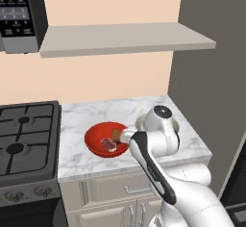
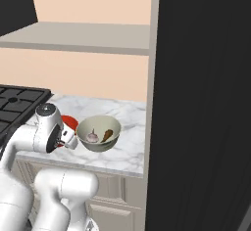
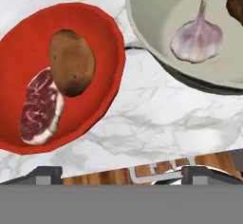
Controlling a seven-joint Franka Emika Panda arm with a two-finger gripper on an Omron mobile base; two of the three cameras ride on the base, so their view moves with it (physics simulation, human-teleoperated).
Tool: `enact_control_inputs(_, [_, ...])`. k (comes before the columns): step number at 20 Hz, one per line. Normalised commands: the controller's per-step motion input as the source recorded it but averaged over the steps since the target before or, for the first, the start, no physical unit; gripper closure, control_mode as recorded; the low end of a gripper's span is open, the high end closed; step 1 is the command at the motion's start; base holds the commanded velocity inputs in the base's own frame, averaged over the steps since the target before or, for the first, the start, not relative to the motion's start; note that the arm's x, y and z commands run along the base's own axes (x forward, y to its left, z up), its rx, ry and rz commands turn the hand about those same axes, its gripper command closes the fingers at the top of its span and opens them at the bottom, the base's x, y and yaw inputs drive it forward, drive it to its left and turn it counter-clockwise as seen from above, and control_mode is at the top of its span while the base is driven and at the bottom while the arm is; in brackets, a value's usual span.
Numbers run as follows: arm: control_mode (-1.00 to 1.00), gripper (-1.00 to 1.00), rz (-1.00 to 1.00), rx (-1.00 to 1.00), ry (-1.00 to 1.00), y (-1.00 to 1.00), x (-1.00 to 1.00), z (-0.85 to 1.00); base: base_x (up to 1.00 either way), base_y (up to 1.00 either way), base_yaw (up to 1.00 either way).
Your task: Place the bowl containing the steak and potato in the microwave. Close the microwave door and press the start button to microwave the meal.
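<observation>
While the arm reaches forward over the marble counter [image 1: 91, 120], the gripper [image 3: 122, 176] hangs above the stone between two bowls, its jaws spread fully wide and holding nothing. Only the two dark finger tips [image 3: 45, 174] show at the bottom of the hand view, well apart from each other and clear of both rims.

Clearances: the red bowl [image 1: 98, 137] sits on the counter near its front edge, just right of the stove [image 1: 26, 139], with a narrow strip of bare marble between bowl and cooktop. A pale grey-green bowl [image 2: 98, 133] stands immediately to its right; in the hand view the two rims come close together with a thin gap of marble between them. Behind both bowls the counter runs open to the peach wall. A tall dark panel [image 2: 206, 103] closes off the right end of the counter. Overhead, a grey shelf [image 1: 125, 38] projects above the work surface, and the microwave [image 1: 19, 14] is mounted at the upper left, above the stove, its dark keypad facing out. Cabinet fronts [image 1: 110, 192] lie below the counter edge.

Task item: the red bowl is round, glossy, wide and shallow. Inside it, the brown oval potato [image 3: 72, 62] lies beside the steak [image 3: 42, 107], a flat pinkish-red slab with whitish marbling and a pale fat edge; the two touch or slightly overlap. The grey-green bowl holds a garlic bulb [image 3: 197, 40] and a brown piece [image 2: 107, 135].
</observation>
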Motion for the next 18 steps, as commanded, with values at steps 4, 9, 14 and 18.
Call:
enact_control_inputs(4, [-1.00,-1.00,0.00,0.00,0.00,0.14,0.38,-0.43,0.00,0.00,0.00])
enact_control_inputs(9, [-1.00,-1.00,0.00,0.00,0.00,0.21,0.32,-0.40,0.00,0.00,0.00])
enact_control_inputs(14, [-1.00,-1.00,0.00,0.00,0.00,0.06,0.15,-0.44,0.00,0.00,0.00])
enact_control_inputs(18, [-1.00,-1.00,0.00,0.00,0.00,0.05,0.18,-0.39,0.00,0.00,0.00])
